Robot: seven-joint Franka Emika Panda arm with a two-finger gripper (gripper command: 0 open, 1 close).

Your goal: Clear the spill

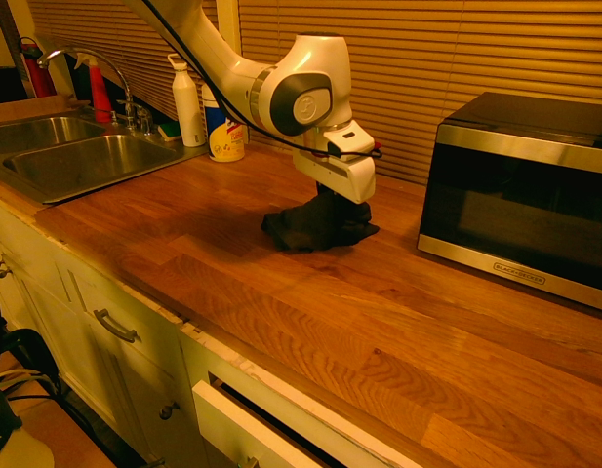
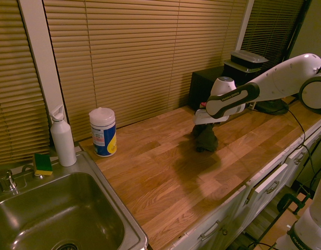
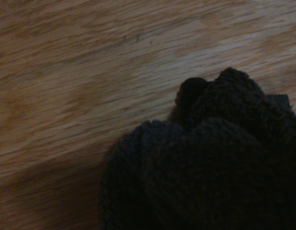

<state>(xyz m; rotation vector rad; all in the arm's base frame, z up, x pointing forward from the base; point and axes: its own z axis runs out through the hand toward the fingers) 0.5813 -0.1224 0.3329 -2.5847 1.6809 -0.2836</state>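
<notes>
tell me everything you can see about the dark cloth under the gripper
The cloth is dark grey-black, thick and fuzzy like terry towel, bunched into a crumpled lump. Its lower edge spreads on the wooden countertop, between the microwave and the sink side. The gripper, pointing down, is shut on its top. No spill drops show around it.

The white arm reaches in from the upper left in the first exterior view and from the right in the second, bending at its rounded wrist joint. Below that joint the hand points almost straight down at the table. Its fingers are buried in a dark cloth and clamped tight on it, so they hardly show.
</notes>
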